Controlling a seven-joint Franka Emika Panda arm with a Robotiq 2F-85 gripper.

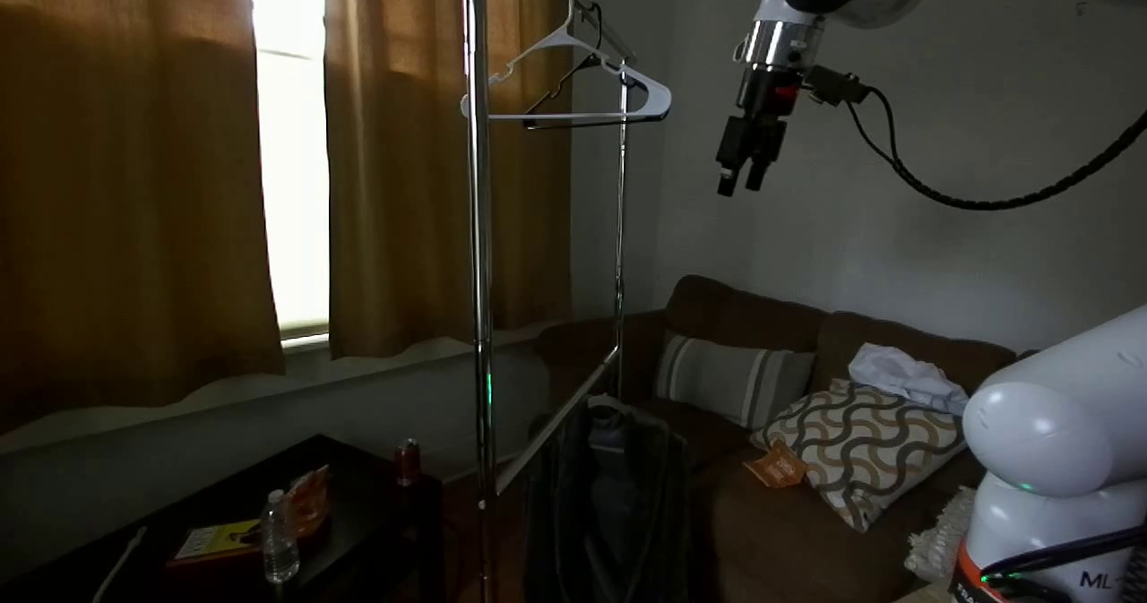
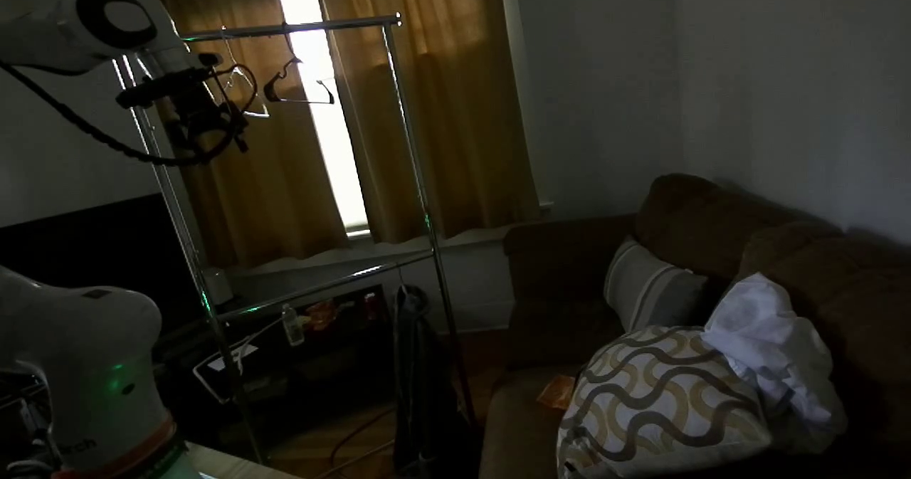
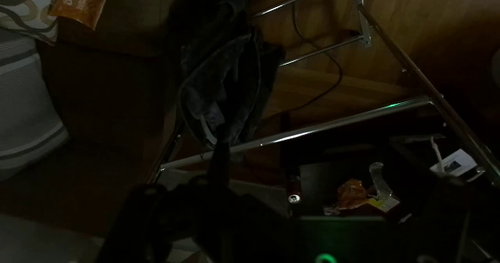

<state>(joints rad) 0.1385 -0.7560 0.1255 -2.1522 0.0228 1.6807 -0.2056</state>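
My gripper (image 1: pixel 740 184) is open and empty, pointing down in mid-air before the grey wall. It also shows as a dark shape in an exterior view (image 2: pixel 213 137), and its dark fingers (image 3: pixel 183 169) are hard to make out in the wrist view. Nearest are a white hanger (image 1: pixel 659 101) and a black hanger (image 2: pixel 272 91), both hanging from the top bar of a chrome garment rack (image 1: pixel 479 254); the gripper is apart from them. A dark garment (image 1: pixel 618 504) hangs from the rack's lower bar and shows below the gripper in the wrist view (image 3: pixel 218 79).
A brown couch (image 1: pixel 717 513) holds a striped pillow (image 1: pixel 726 379), a patterned pillow (image 2: pixel 655 393), white cloth (image 2: pixel 769 337) and an orange packet (image 1: pixel 778 464). A black table (image 1: pixel 358 513) bears a red can (image 1: pixel 408 462), a bottle (image 1: pixel 279 540) and an orange bag (image 3: pixel 351 194). Curtains (image 1: pixel 403 182) hang behind the rack.
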